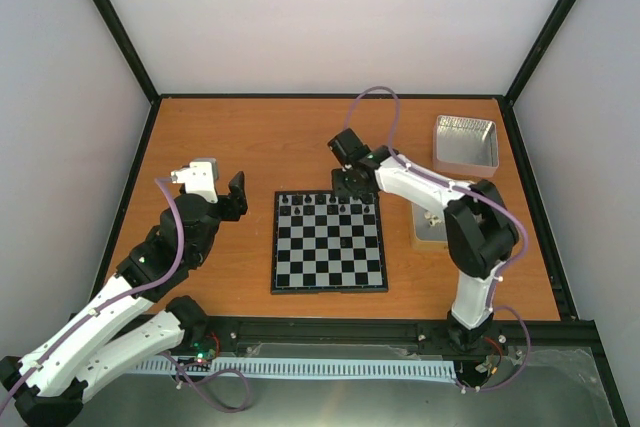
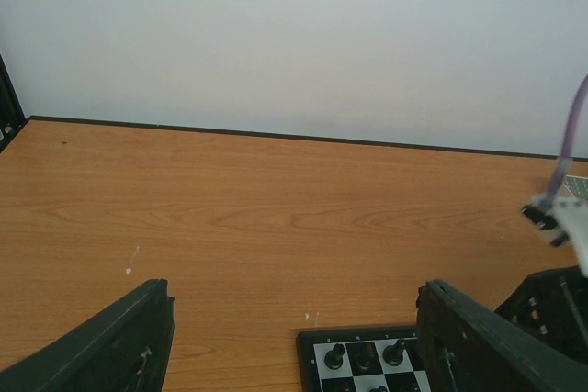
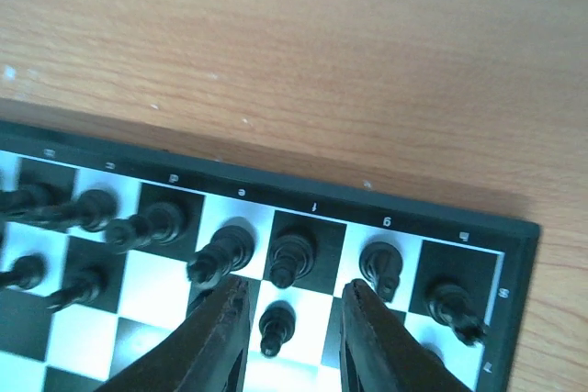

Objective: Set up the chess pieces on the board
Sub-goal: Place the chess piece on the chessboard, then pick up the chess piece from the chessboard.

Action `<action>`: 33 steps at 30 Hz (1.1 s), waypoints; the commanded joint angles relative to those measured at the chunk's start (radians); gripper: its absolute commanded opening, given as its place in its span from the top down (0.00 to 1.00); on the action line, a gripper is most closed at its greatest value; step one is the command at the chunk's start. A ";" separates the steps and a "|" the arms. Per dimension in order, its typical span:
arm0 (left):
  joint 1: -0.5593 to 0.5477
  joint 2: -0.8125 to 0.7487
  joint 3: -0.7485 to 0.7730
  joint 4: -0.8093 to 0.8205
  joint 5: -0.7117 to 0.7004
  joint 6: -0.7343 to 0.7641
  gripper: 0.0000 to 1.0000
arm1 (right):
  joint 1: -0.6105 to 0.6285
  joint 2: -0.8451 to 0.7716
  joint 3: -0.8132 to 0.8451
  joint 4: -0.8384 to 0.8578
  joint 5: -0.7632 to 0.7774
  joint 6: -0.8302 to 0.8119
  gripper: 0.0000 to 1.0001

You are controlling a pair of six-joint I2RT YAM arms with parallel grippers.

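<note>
**ITEM:** tiny black chess pieces (image 3: pixel 289 259), narrow-stemmed, each smaller than one square.

**LOCATION:** on the small square chessboard with black and silvery-grey checks (image 1: pixel 330 257), mid-bench. All but one, which is nearer the middle, stand in the two ranks at the board's 12 o'clock edge, 12 o'clock being away from the arm bases. The back rank looks nearly full and the second rank only partly filled.

**HANDLING (judged):** very light, rigid and smooth, so probably slippery. They are tall for their bases and easy to tip or flick. Best taken from above, at the waist below the head, with a light squeeze.

**RIGHT JAWS:** over the 12 o'clock edge, part open, passing above one small black pawn (image 3: pixel 276 328) in the second rank. The pawn is below the black fingers (image 3: pixel 220 341), so nothing is gripped.

**LEFT JAWS:** at 10 o'clock of the board, wide open and empty, over the orange wood-grain bench (image 2: pixel 276 181).

**SURROUNDINGS:**
- A square silver metal tin (image 1: pixel 465 142) sits at 2 o'clock of the board, well apart.
- A pale flat thing (image 1: pixel 428 235) lies near the board at 3 o'clock, mostly hidden under the right arm, so its contents cannot be told.

**OBSTRUCTIONS:** a back-rank piece stands directly at 12 o'clock of the pawn, with neighbours at 10 and 2 o'clock. Whatever stands in the second rank behind the fingers is hidden.
</note>
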 commanded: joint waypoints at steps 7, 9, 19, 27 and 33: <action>0.004 -0.004 0.008 0.014 0.002 -0.009 0.27 | 0.004 -0.222 -0.073 -0.049 -0.025 -0.016 0.71; 0.004 -0.005 0.014 0.015 0.004 -0.010 0.26 | 0.024 -0.264 -0.121 -0.052 -0.047 -0.027 0.70; 0.004 0.002 0.020 0.029 0.007 0.004 0.27 | 0.128 -0.356 -0.314 -0.055 -0.112 0.026 0.60; 0.004 0.003 0.015 0.032 0.008 0.002 0.26 | 0.202 -0.269 -0.323 -0.049 -0.111 0.051 0.63; 0.004 0.003 0.010 0.031 0.007 0.000 0.26 | 0.214 -0.216 -0.320 -0.041 -0.100 0.055 0.68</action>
